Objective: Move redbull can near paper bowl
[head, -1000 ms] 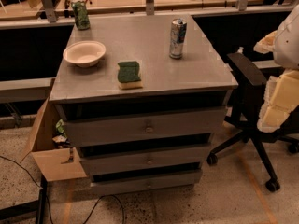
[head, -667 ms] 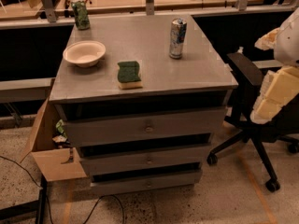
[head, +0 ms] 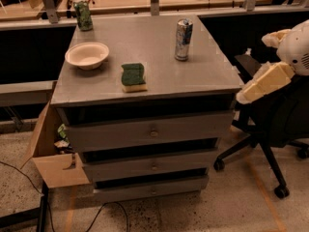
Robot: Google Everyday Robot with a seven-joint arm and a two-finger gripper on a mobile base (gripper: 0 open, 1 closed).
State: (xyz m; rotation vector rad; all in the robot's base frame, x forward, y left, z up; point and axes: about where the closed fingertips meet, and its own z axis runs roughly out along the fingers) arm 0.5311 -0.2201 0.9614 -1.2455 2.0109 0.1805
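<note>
The redbull can (head: 183,39) stands upright on the grey cabinet top (head: 145,47), right of centre toward the back. The paper bowl (head: 87,55) sits on the left side of the top, well apart from the can. A green sponge (head: 133,76) lies between them, nearer the front edge. My gripper (head: 263,84) is a cream-coloured part at the right edge of the view. It hangs beside the cabinet's front right corner, well above the height of the top, well clear of the can.
A green patterned can (head: 83,15) stands at the back left corner. The cabinet has three drawers (head: 152,132). An open cardboard box (head: 50,151) sits on the floor at the left. A black office chair (head: 270,124) stands at the right, under the arm.
My gripper has sunk slightly and swung left, toward the cabinet's front right corner. The can, bowl and sponge have not moved.
</note>
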